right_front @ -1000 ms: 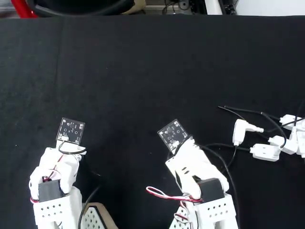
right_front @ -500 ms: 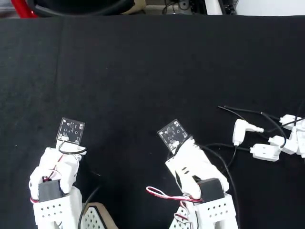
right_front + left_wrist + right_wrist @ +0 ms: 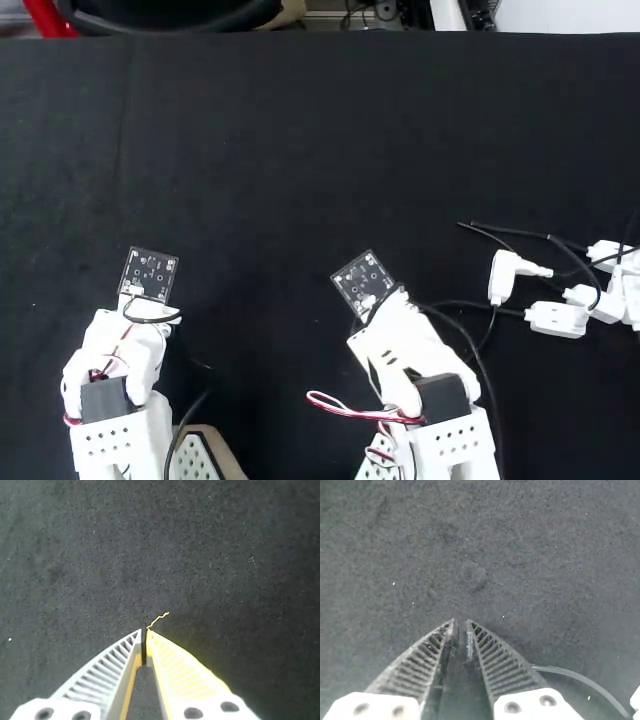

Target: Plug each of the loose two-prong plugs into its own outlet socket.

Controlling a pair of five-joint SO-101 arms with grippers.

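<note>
Several white two-prong plugs with black cords lie at the table's right edge: one angled plug (image 3: 505, 271), one flat plug (image 3: 556, 319), and a cluster of sockets and plugs (image 3: 612, 290) by the edge. My left gripper (image 3: 145, 632) is shut over bare black cloth, with nothing held. My right gripper (image 3: 460, 626) is shut too, also empty, with a black cord (image 3: 580, 680) running beside it. In the high view both arms sit folded at the near edge, the left arm (image 3: 125, 355) and the right arm (image 3: 405, 350).
The black cloth (image 3: 320, 160) covers the whole table, with open room across the middle and far side. Black cords (image 3: 470, 325) trail from the plugs toward the right arm's base. A red object (image 3: 45, 15) and cables lie beyond the far edge.
</note>
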